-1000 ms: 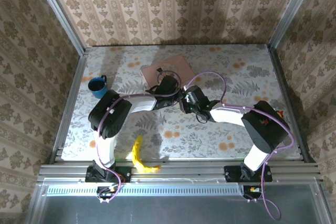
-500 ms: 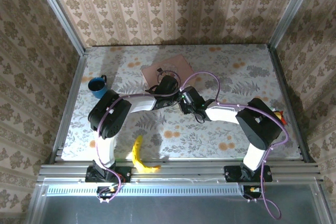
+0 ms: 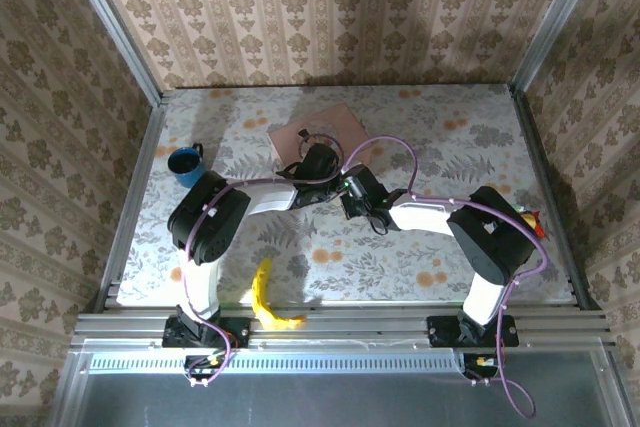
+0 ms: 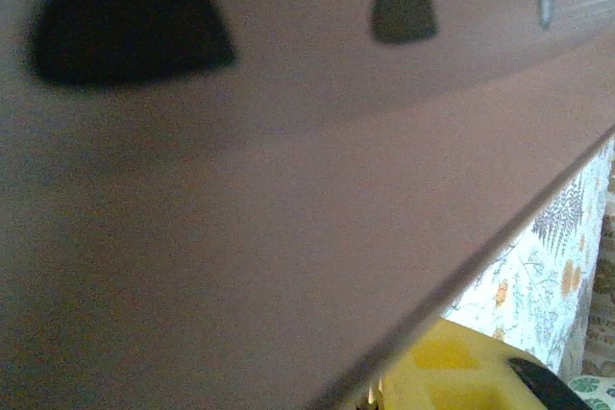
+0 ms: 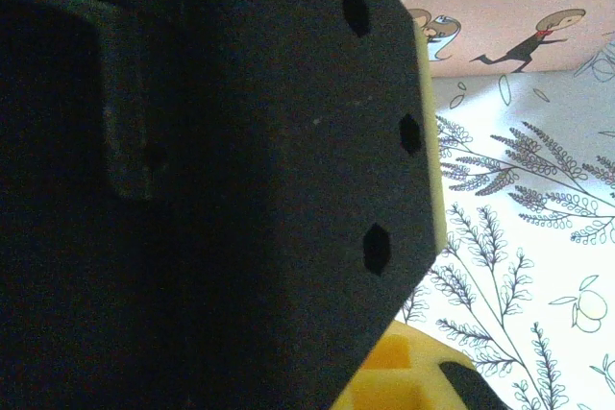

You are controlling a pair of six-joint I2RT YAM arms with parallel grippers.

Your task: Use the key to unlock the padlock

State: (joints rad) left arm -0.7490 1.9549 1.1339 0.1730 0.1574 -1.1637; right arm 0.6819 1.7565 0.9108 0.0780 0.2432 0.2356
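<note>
The pink box (image 3: 315, 130) lies at the back middle of the table. My left gripper (image 3: 322, 165) is at the box's near edge, and my right gripper (image 3: 347, 190) presses in beside it from the right. The padlock and the key are hidden where the two grippers meet. In the left wrist view the blurred pink box (image 4: 240, 189) is very close, with one yellow finger (image 4: 452, 372) at the bottom. In the right wrist view the left gripper's black body (image 5: 211, 189) blocks the left side, above a yellow finger (image 5: 404, 381). The right gripper is shut; what it holds is hidden.
A blue cup (image 3: 186, 164) stands at the left of the floral table. A yellow banana (image 3: 265, 297) lies near the front edge by the left arm's base. Patterned walls and metal posts close in the table on three sides.
My right gripper has slid a little left, closer against the left gripper, and has closed. The left arm and the pink box have not moved.
</note>
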